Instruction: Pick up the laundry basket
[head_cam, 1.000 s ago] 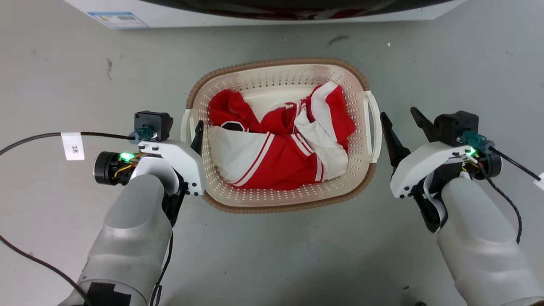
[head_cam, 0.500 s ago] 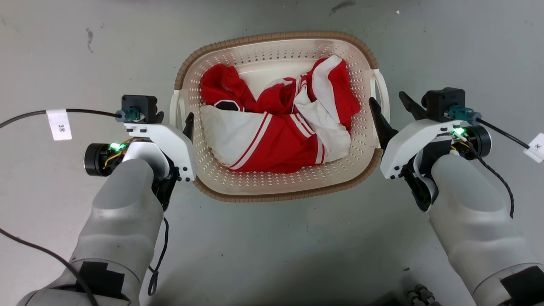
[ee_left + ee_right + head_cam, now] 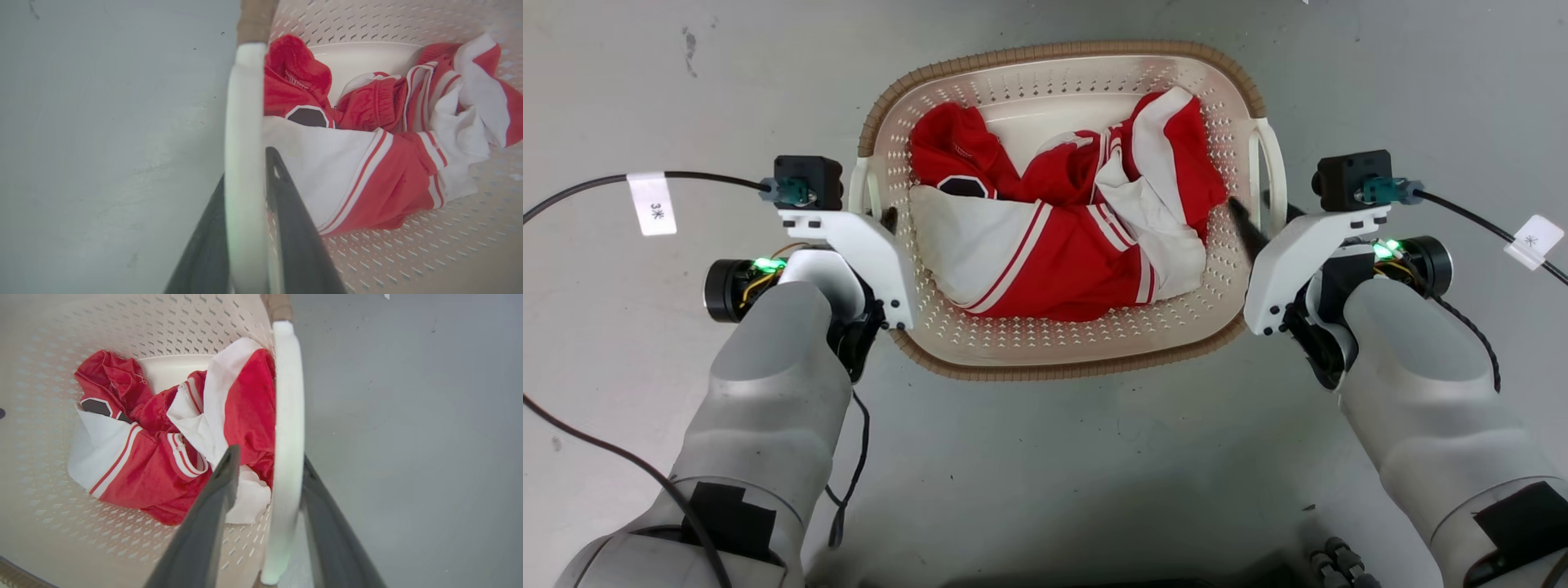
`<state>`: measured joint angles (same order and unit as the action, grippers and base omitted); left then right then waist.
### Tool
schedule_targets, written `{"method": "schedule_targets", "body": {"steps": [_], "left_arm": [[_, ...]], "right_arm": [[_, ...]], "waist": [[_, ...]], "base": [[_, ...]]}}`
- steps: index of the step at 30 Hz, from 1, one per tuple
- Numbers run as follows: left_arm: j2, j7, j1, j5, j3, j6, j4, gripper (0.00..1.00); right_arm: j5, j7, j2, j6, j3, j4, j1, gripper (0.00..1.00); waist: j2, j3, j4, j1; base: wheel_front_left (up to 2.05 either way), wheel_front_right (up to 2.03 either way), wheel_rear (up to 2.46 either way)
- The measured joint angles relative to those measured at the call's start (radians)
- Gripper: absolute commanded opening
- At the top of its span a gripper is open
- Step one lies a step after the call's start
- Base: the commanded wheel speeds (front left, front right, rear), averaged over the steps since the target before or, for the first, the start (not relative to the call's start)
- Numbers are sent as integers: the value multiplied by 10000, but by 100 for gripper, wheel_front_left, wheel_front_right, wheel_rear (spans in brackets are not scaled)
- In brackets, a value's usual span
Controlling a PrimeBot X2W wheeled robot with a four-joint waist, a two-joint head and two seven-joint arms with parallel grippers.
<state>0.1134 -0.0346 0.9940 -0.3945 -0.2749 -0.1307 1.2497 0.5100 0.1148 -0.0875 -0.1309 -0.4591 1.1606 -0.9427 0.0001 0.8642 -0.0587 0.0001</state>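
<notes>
Fingers (image 3: 294, 228) of the left gripper (image 3: 245, 167) sit tight against both sides of the left handle (image 3: 245, 122), with no gap showing, so they look clamped on it. On the right gripper (image 3: 269, 455) the fingers (image 3: 204, 531) stand apart: the outer one lies just beside the right handle (image 3: 288, 416), while the inner one hangs inside the laundry basket (image 3: 1045, 347), clear of the handle and close to the red-and-white clothes (image 3: 1054, 261). The basket rests on the grey floor (image 3: 1045, 474) between the two arms, upright, with the clothes heaped in its middle.

The main risk, as I judge it, is lifting before the right side has closed; the basket would then rise on one handle only, tip and spill the clothes. The inner right finger could also trap cloth against the handle as it closes, giving a soft, slippery hold. Smooth plastic handles may turn between the fingers if the arms rise unevenly.
</notes>
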Motion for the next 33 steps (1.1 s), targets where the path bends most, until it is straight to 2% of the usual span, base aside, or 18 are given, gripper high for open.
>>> {"method": "schedule_targets", "body": {"steps": [14, 22, 33], "left_arm": [[54, 372, -56, -963, -863, 2, -198, 0], [27, 1139, -311, -1613, -1367, 17, -148, 0], [13, 2349, -1104, -2587, -2082, 61, -211, 0]], "right_arm": [[1195, -313, -274, 4, -1057, -90, 12, 0], [2090, -1254, -408, 19, -1699, -146, 369, 0], [3250, -2917, -545, 33, -2452, -92, 1092, 0]], "waist": [[0, -361, 42, -1], [0, -1122, 88, -1], [0, -2778, 152, -2]], "base": [[0, 0, 0], [0, 0, 0], [0, 0, 0]]}}
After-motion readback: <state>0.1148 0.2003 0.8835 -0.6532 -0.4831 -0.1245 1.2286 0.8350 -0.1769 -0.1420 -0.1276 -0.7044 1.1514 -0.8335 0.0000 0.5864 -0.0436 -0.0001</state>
